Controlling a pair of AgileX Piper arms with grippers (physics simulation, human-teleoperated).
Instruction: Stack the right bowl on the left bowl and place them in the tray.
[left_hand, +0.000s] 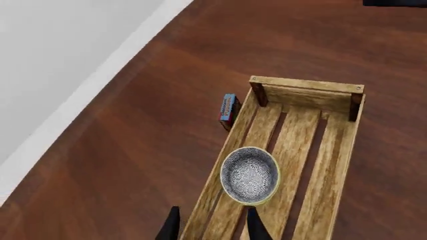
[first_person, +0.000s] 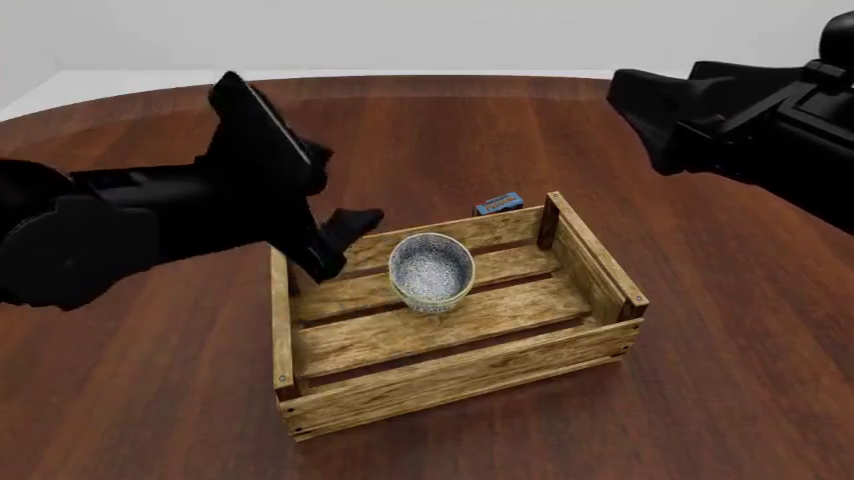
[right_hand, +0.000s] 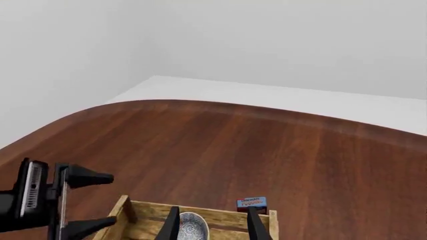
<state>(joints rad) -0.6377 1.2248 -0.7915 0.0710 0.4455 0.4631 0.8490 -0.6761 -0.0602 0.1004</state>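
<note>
- Judging from how things lay, the stacking and placing looked done, so the step in hand seemed to be clearing the left arm away; doing it well called for lifting the left hand (first_person: 350, 240) straight up off the tray (first_person: 441, 385) before swinging it aside, so no finger caught the plank wall or tipped the stack.
- Resting on the dark wooden table (first_person: 747, 380), the tray was the largest thing and the landmark for the rest: a slatted crate with corner posts.
- Inside the tray, toward its back-left part, sat a speckled bowl (first_person: 431, 270); only one bowl shape could be made out, so the right bowl and the left bowl presumably sat nested, though I could not tell them apart, and the front view suggested it leaned a little.
- Over the tray's back-left wall hovered the left hand, its fingers (left_hand: 255, 225) spread apart with nothing between them, one to each side of that wall and close to the bowl, not clearly touching it.
- Well above and behind the tray's right end hung the right hand (right_hand: 211, 222), fingers likewise parted and gripping nothing.
- Just outside the tray's back wall lay a tiny blue box (first_person: 499, 203), apart from both hands; a retreat over that side would risk knocking it.
</note>
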